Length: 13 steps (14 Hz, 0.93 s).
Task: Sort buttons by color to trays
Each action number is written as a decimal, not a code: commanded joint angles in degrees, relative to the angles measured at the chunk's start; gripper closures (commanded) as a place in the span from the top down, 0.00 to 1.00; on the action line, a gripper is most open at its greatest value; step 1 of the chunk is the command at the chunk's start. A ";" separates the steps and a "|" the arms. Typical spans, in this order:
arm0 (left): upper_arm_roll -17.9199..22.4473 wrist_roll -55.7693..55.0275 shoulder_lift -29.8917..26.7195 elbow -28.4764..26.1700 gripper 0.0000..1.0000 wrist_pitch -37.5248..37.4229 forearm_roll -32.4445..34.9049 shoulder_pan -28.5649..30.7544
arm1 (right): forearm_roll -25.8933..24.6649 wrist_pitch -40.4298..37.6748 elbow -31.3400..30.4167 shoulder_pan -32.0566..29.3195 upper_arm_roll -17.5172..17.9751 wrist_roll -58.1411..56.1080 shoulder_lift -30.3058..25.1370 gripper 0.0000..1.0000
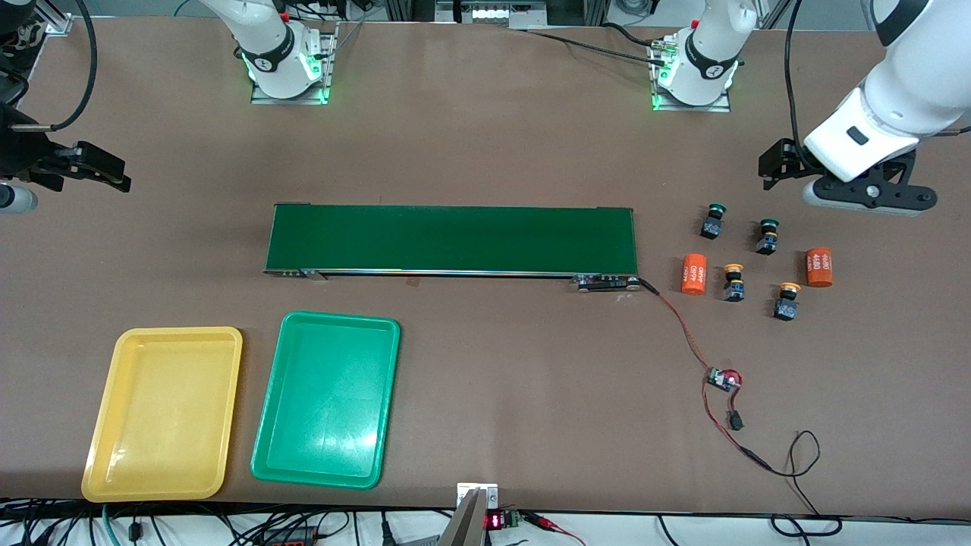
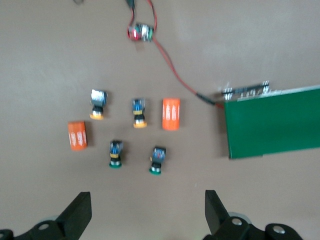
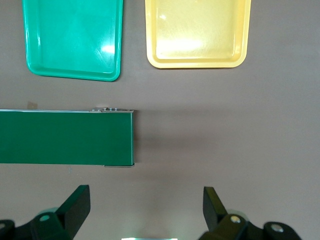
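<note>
Item: four buttons (image 1: 747,260), unsorted, beside conveyor's (image 1: 453,240) left-arm end; left gripper (image 2: 147,215) hovering above, jaws spread, empty; right gripper (image 3: 146,212) likewise, waiting; advice: descend at button's 12 o'clock, centred on one cap.

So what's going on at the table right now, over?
Left end effector open above four small push buttons. Right end effector open over bare table by long green conveyor belt. Yellow plastic tray, green plastic tray empty. Nothing blocking.

Dark green conveyor belt (image 1: 452,239) mid-table, two orange cylinders (image 1: 693,274) with white print, red-black wire (image 1: 686,334), small circuit board (image 1: 723,378)
</note>
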 commanded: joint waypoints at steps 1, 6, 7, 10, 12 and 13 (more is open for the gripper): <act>0.46 0.72 4.00 3.28 1.00 -2.66 -0.63 0.61 | -0.72 -0.88 0.78 0.06 0.03 0.62 0.10 1.00; 0.55 4.94 9.98 6.45 1.00 -0.21 -0.28 1.22 | -0.73 -1.06 0.87 0.24 0.03 0.71 0.10 1.00; 0.64 4.85 10.86 5.40 1.00 3.37 -0.11 1.75 | -0.81 -0.97 0.87 0.24 0.03 0.71 0.10 1.00; 0.64 4.77 12.71 -0.03 1.00 11.29 -0.11 2.10 | -0.81 -1.32 0.87 0.33 0.03 0.71 0.10 1.00; 0.64 4.68 12.54 -6.88 1.00 18.40 -0.11 2.28 | -0.81 -0.71 0.87 0.06 0.03 0.71 0.18 1.00; 0.64 4.68 12.37 -10.39 1.00 22.27 -0.02 2.37 | -0.73 -0.44 0.87 0.06 0.03 0.71 0.27 1.00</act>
